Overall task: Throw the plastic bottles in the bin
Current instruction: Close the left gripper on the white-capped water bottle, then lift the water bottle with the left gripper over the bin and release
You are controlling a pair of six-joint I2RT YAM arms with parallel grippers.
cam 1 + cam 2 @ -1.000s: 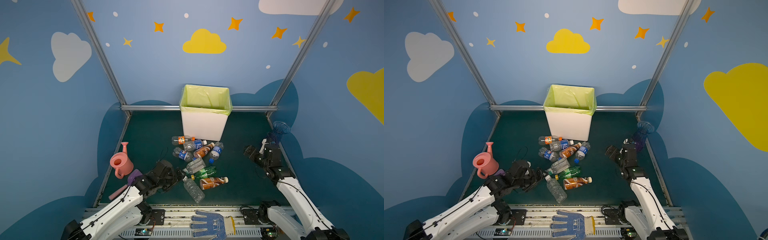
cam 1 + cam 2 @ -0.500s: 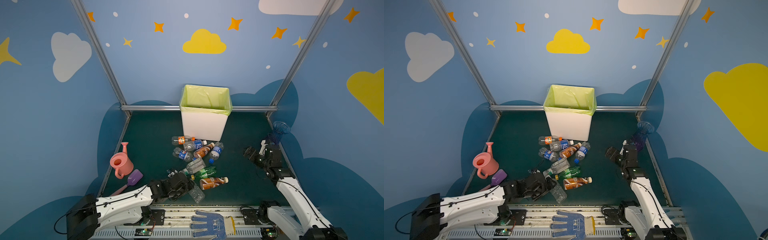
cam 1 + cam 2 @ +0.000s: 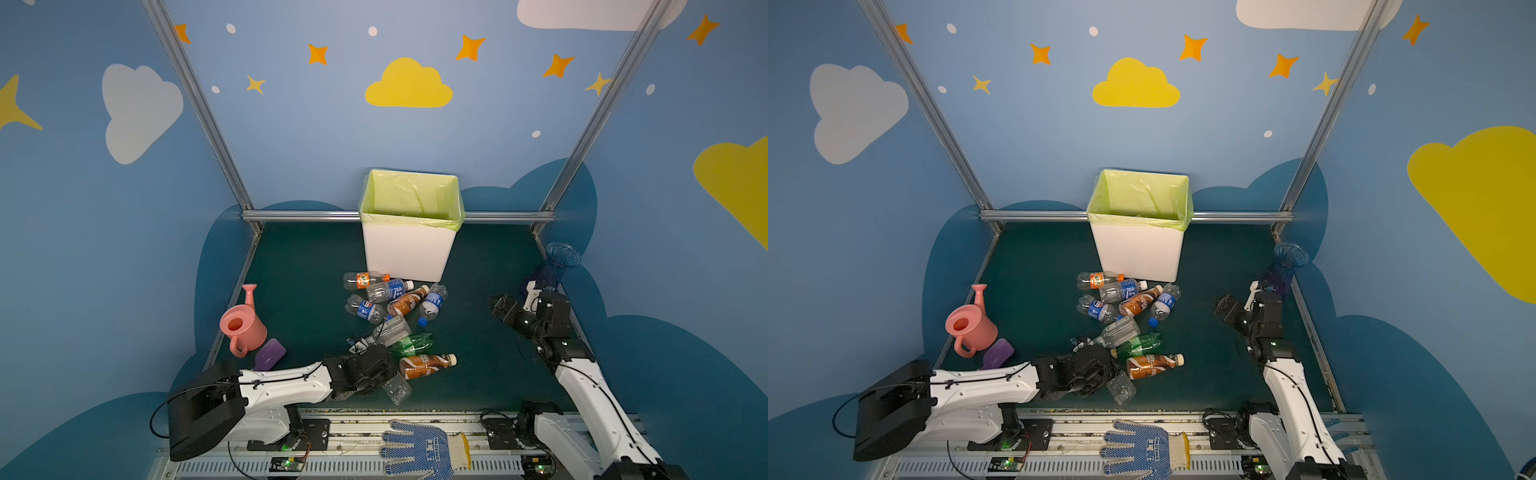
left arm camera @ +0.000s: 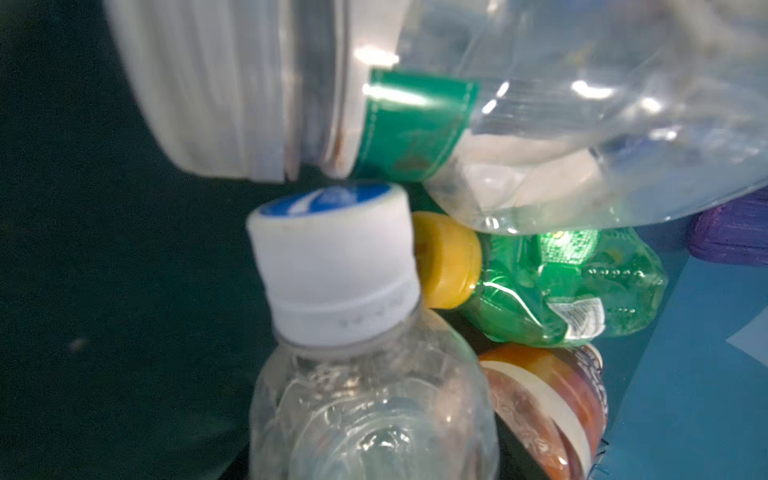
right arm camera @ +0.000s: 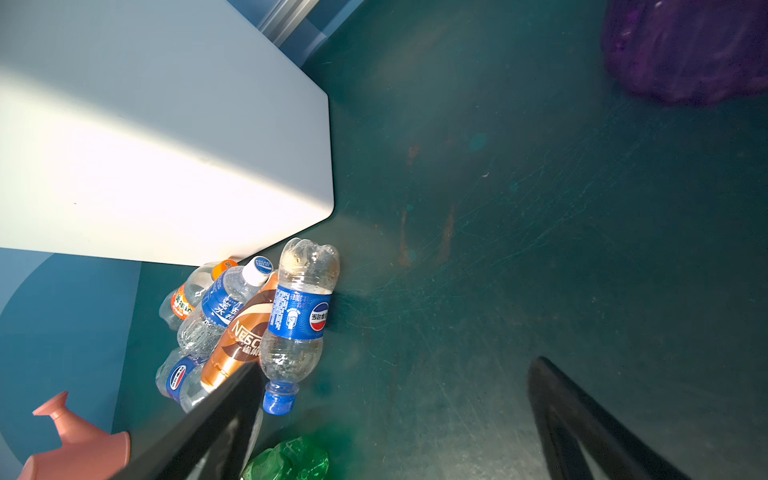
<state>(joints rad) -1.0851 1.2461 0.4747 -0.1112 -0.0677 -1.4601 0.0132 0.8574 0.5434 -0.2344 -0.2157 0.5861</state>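
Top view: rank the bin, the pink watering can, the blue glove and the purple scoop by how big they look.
1. bin
2. blue glove, though nearer the camera
3. pink watering can, close to the glove
4. purple scoop

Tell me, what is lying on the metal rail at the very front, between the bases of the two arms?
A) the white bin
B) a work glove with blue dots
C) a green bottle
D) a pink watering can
B: a blue-dotted glove lies flat on the front rail, while the watering can stands over at the left edge and the bin stands at the back.
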